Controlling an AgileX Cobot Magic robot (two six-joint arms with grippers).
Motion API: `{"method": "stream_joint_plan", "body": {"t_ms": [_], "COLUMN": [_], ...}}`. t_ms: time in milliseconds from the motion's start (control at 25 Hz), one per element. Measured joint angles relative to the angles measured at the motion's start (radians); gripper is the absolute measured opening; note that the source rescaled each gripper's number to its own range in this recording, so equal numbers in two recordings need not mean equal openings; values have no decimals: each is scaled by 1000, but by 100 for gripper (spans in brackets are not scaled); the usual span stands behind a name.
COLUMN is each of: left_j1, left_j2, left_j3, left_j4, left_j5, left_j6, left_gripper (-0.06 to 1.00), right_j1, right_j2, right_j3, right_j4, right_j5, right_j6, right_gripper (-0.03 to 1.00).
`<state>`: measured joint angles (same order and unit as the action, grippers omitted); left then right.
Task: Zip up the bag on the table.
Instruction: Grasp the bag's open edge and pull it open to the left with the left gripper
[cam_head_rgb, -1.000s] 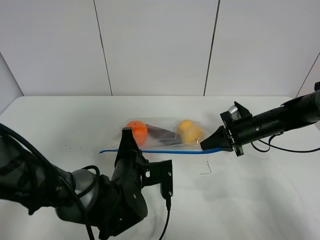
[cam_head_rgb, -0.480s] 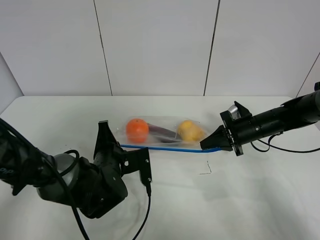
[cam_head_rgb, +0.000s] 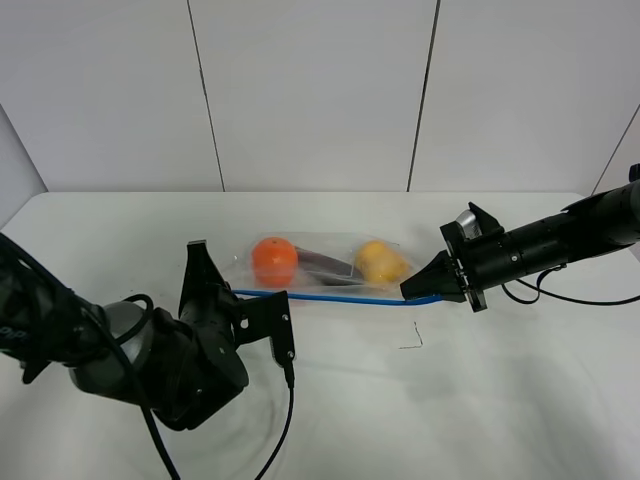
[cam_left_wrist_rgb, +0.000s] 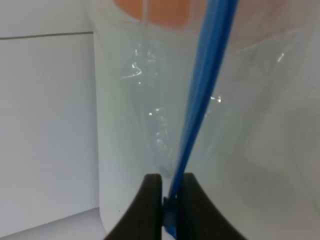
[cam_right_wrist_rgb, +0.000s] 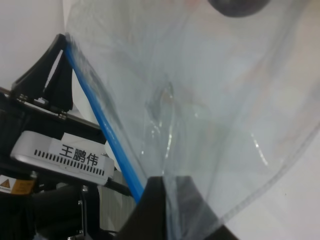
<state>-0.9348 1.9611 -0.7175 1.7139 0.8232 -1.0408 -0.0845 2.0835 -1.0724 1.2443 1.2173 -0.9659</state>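
The bag (cam_head_rgb: 330, 266) lies in the middle of the table (cam_head_rgb: 520, 390). It is clear plastic with an orange fruit (cam_head_rgb: 274, 260), a dark item and a yellow fruit (cam_head_rgb: 378, 262) inside. Its blue zipper strip (cam_head_rgb: 330, 297) runs along the near edge. My left gripper (cam_head_rgb: 207, 278) is at the strip's left end. In the left wrist view the left gripper (cam_left_wrist_rgb: 167, 200) is shut on the blue strip (cam_left_wrist_rgb: 202, 95). My right gripper (cam_head_rgb: 409, 291) is shut on the bag's right end. In the right wrist view the right gripper (cam_right_wrist_rgb: 167, 186) pinches the plastic beside the strip (cam_right_wrist_rgb: 100, 116).
A black cable (cam_head_rgb: 285, 420) trails from the left arm toward the table's near edge. A small dark corner mark (cam_head_rgb: 412, 342) sits on the table in front of the bag. White wall panels (cam_head_rgb: 310, 90) stand behind the table.
My left gripper has slid left along the blue strip, from in front of the orange fruit to the strip's left end. The right gripper has held still.
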Motion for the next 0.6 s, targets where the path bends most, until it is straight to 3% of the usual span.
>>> {"method": "stream_joint_plan", "body": {"t_ms": [600], "left_j1": [22], "left_j2": [0], "left_j3": [0], "left_j4": [-1], "left_j5": [4], "left_j6": [-4], "left_gripper": [0], "right_j1": [0], "right_j2": [0], "right_j3": [0], "right_j4": [-2], "right_j5": [-1], "right_j6": [0], "right_gripper": [0]}}
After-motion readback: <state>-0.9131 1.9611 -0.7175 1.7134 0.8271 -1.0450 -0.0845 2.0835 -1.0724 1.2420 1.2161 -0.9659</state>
